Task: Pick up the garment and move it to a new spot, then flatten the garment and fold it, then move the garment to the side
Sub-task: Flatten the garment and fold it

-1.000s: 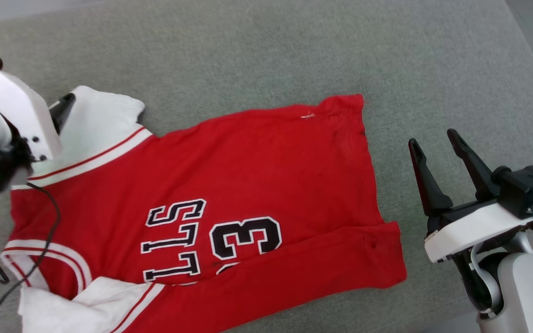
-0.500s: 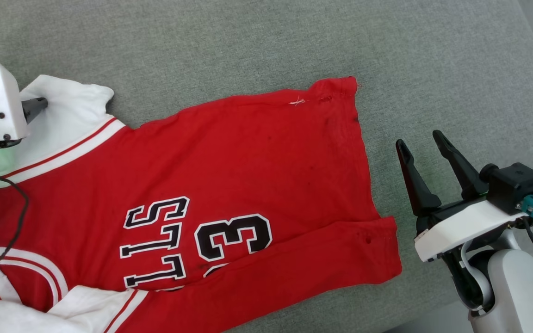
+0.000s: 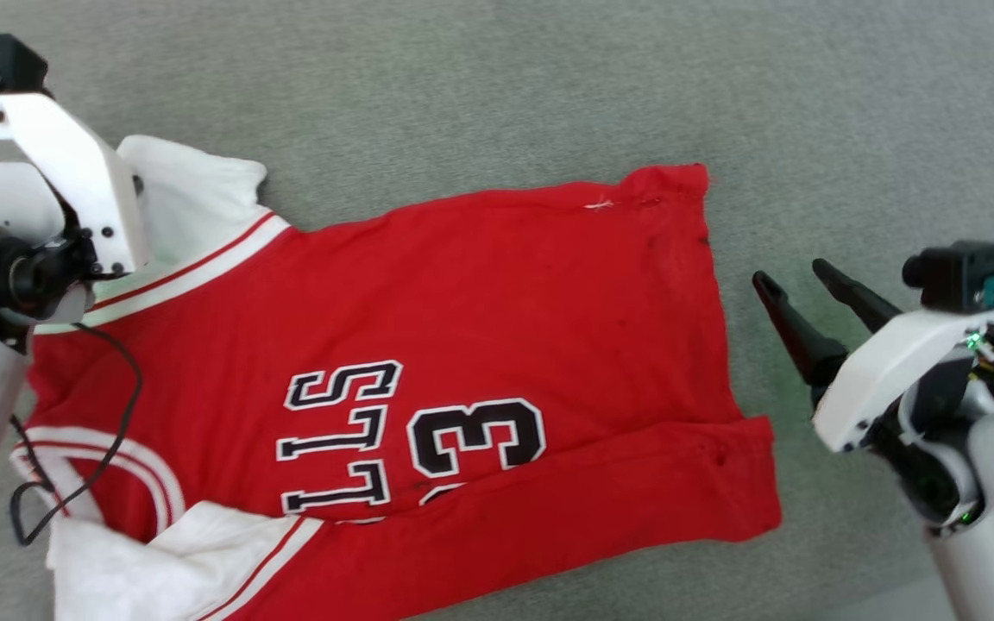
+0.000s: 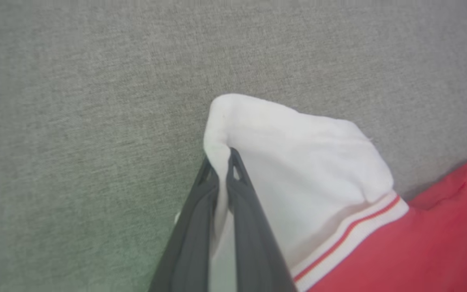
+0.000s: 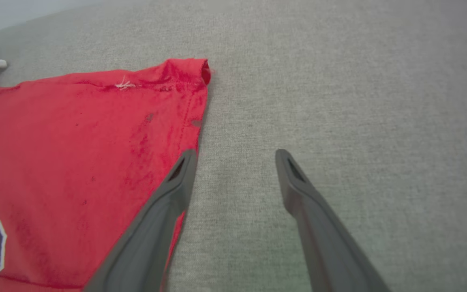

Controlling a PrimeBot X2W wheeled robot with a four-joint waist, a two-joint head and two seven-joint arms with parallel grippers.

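Your left gripper (image 4: 219,160) has closed since a second ago. Its jaws, which then stood apart beside the white sleeve (image 4: 298,162), now pinch that sleeve's edge tight between them. Your right gripper (image 3: 795,280) stays wide open and holds nothing. It hangs just beside the hem of the garment (image 3: 480,293), with one finger lined up along the red edge in the right wrist view. The garment lies spread on the grey fabric surface (image 3: 549,78), lettering up, its near side folded over. The head view has shifted slightly.
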